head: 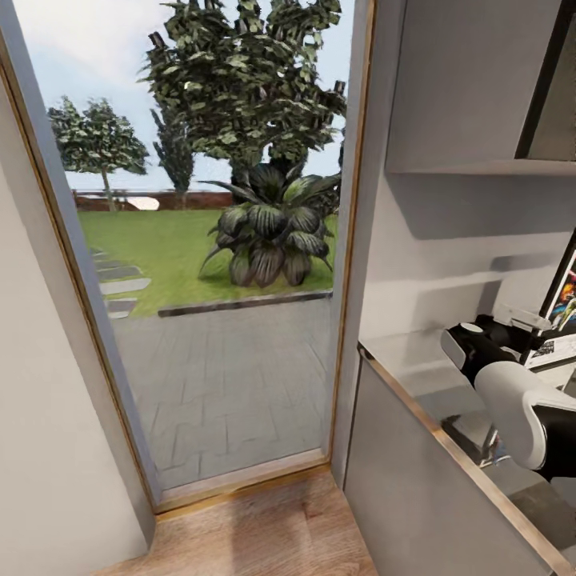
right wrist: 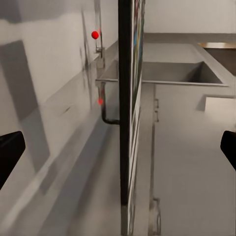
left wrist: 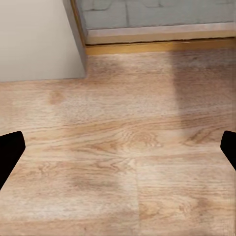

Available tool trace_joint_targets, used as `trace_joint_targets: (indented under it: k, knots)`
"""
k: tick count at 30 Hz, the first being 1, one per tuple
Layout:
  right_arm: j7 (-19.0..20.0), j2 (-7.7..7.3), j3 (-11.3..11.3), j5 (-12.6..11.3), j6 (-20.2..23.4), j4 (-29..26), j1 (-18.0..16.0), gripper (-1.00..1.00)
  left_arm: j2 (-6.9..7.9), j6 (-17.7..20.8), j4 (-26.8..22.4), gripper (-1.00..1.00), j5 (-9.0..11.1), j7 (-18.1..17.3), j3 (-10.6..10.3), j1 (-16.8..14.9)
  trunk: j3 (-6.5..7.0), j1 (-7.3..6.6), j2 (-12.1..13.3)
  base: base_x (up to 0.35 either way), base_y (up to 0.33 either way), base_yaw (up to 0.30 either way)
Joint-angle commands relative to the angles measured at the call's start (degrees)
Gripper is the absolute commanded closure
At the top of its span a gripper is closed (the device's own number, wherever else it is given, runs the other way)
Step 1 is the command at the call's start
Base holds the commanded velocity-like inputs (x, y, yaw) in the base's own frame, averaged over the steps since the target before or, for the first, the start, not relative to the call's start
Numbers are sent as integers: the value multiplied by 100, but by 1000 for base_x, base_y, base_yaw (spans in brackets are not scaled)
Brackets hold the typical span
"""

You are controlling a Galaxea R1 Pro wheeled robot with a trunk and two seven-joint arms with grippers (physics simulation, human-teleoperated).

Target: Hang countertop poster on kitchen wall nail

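The poster [head: 564,308] stands upright on the shiny grey kitchen countertop [head: 416,384] at the far right edge of the head view, showing colourful figures and a white border. My right arm [head: 520,408] reaches over the counter toward it. In the right wrist view the poster's black frame [right wrist: 125,98] is seen edge-on, lined up midway between the fingers of my open right gripper [right wrist: 118,152], which stand wide apart and clear of it. My left gripper [left wrist: 118,155] hangs open over the wood floor [left wrist: 123,147], holding nothing.
A tall glass door [head: 216,264] onto a garden is straight ahead, with a pale wall [head: 48,448] at left. The sink [right wrist: 182,73] and chrome tap [right wrist: 101,49] lie beyond the poster. An upper cabinet [head: 464,80] hangs above the counter.
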Motion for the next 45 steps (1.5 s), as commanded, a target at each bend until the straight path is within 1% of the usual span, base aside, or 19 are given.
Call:
trace_joint_targets:
  k: [1,7,11,18,36,45]
  knots:
    - [1,-4,-9,-23,-47,3,-4,-100,-3,-7,-5,-100,1,-37,21,1,-5,0,-3,0,-28,0]
    - [22,-145,-10,-29,-52,177,19,-100,-3,-7,-5,-100,1,-37,21,1,-5,0,-3,0,-7,0]
    - [49,-186,-9,-36,-53,221,26,-100,-3,-7,-5,-100,1,-37,21,2,-5,0,-3,7,0,0]
    - [164,-208,-9,-39,-53,243,31,-100,-3,-5,-5,-100,1,-33,21,0,-5,0,-3,146,-49,0]
    - [178,-213,-9,-31,-64,246,31,-100,-3,-7,-5,-100,1,-35,21,0,-5,0,-3,45,-35,0]
    - [170,-216,-9,-30,-70,246,31,-100,-3,-7,-5,-100,1,-32,21,1,-5,0,-3,3,-96,0]
